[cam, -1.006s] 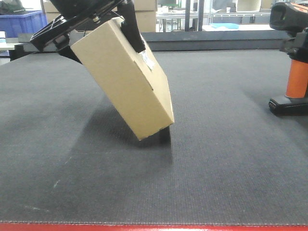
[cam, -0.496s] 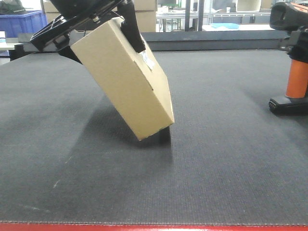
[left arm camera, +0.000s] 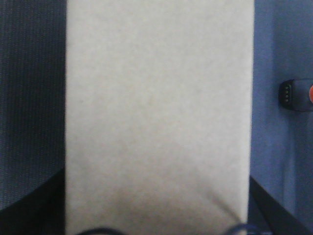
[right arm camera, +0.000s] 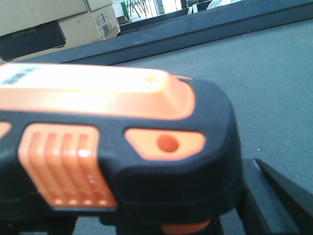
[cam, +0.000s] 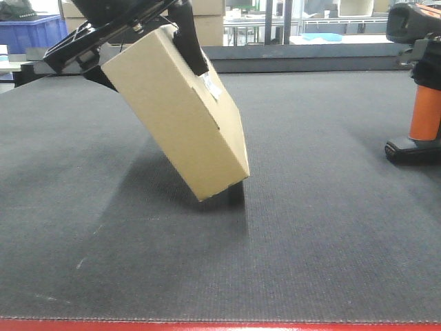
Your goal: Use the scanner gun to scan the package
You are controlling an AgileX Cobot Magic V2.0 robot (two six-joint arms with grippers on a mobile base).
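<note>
One tan package (cam: 176, 110) near the left; one scanner gun (cam: 420, 89) at the right edge; one dark bench (cam: 310, 241) under both; one blue crate (cam: 31, 31) far left; at least two stacked cartons (right arm camera: 83, 29) far behind the bench

Package (cam: 176, 114): upper corner hidden behind left gripper (cam: 141, 38), which is itself cropped by the top edge. White label (cam: 211, 86): partly covered, print too small to read. Left wrist view: package blurred, cropped top and bottom. Scanner gun (cam: 422, 103): cut by right edge; blurred in right wrist view. Right gripper (cam: 417, 63): jaws mostly out of frame, grip indeterminable.
</note>
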